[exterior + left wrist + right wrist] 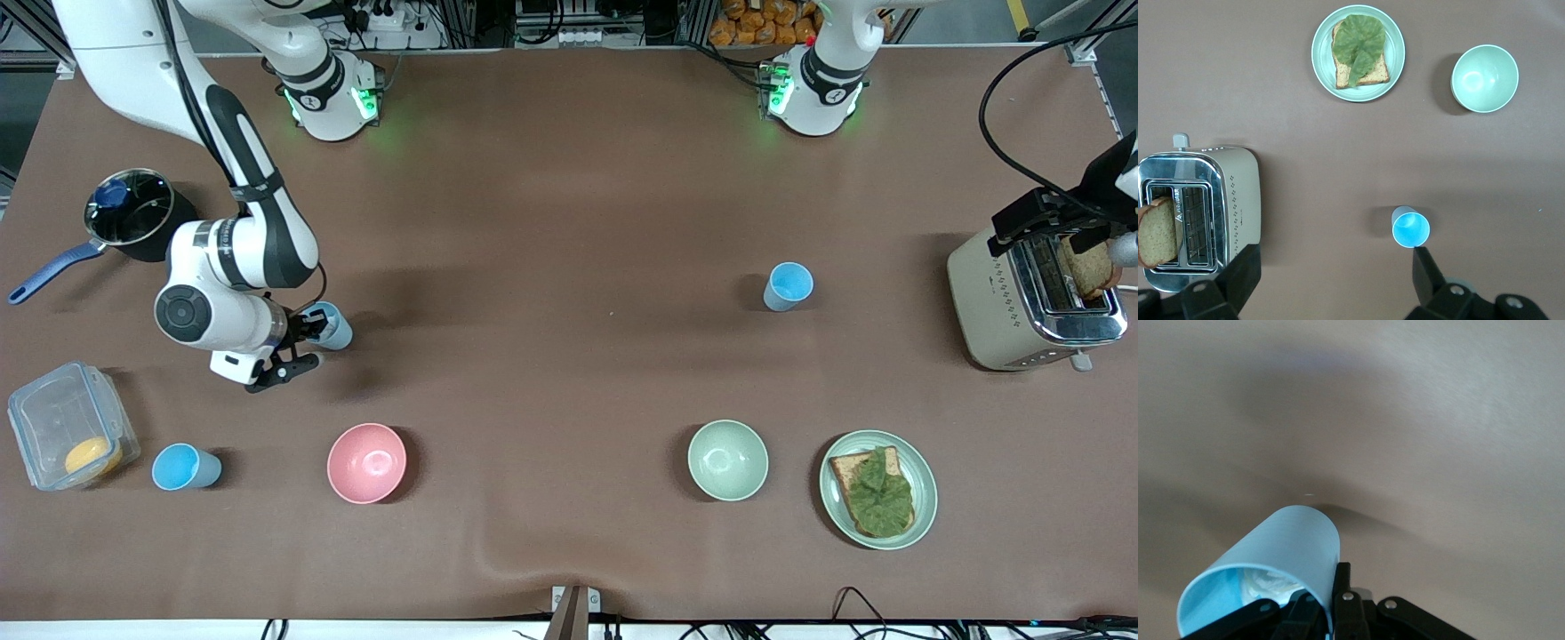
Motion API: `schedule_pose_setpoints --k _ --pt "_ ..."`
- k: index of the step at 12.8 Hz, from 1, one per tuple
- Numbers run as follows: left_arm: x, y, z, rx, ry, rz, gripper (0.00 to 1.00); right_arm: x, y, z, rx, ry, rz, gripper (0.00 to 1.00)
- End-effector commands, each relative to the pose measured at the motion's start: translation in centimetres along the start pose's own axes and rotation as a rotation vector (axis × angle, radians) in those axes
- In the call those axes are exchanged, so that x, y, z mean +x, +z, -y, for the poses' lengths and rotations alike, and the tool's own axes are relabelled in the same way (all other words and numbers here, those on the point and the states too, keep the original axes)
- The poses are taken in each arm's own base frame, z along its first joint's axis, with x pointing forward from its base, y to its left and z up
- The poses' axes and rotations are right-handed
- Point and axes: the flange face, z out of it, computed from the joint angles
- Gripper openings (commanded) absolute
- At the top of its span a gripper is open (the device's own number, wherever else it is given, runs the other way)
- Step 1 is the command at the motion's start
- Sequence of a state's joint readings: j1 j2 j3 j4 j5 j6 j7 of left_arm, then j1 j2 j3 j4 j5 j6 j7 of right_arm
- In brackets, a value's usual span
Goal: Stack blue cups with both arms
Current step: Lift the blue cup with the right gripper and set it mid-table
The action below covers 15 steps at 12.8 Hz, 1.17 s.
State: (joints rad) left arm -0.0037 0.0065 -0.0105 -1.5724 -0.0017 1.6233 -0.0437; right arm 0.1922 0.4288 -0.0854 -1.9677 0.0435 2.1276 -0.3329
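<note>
Now the right end effector [307, 342] pinches one blue cup [331, 325] by its rim near the pot's end of the table; next, carry it to the other cup [788, 286], while the spread left end effector [1331, 280] hovers near the toaster.

I'm seeing my right gripper [307, 342] clamping low over the tabletop [551, 267]; my left gripper [1331, 280] is hanging wide apart.

Brown worktop [569, 222], carrying two upright blue cups [788, 286] [184, 468], pink bowl [366, 462], green bowl [727, 460], plate [925, 502], toaster [1000, 307], saucepan [133, 213], clear box [67, 427].
</note>
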Motion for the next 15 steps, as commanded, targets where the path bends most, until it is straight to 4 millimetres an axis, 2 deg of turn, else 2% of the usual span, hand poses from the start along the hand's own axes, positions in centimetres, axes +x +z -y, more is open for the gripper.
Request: schedule_pose_setpoints --k 1,3,5,7,9,10,11,13,15 --pt "0.0 -0.4 0.0 0.010 -0.017 -0.011 1.00 2.1 -3.8 5.3 0.038 0.038 0.018 0.00" --pt "0.1 -0.3 0.0 0.010 -0.019 -0.010 1.00 3.8 -5.3 11.8 0.094 0.107 -0.007 0.00" --pt "0.1 -0.3 -0.1 0.009 -0.017 -0.011 1.00 5.2 -6.7 19.7 0.124 0.199 -0.040 0.00" --pt "0.1 -0.3 -0.2 0.007 -0.018 -0.011 1.00 6.5 -7.2 26.6 0.114 0.288 -0.067 0.00" --pt "0.1 -0.3 -0.1 0.010 -0.017 -0.011 1.00 7.4 -6.3 33.5 0.103 0.350 -0.090 0.00" --pt "0.1 -0.1 -0.4 0.010 -0.011 -0.008 1.00 7.6 -5.4 36.1 0.105 0.390 -0.114 0.00" --pt "0.2 0.1 -0.2 0.009 0.005 -0.004 1.00 8.0 -4.3 37.9 0.111 0.419 -0.144 0.00" --pt "0.3 0.3 0.3 0.008 0.001 0.001 1.00 8.4 -1.2 39.8 0.105 0.413 -0.157 0.00" --pt "0.9 1.6 0.0 0.013 0.004 0.021 1.00 8.3 0.9 42.8 0.101 0.378 -0.181 0.00"
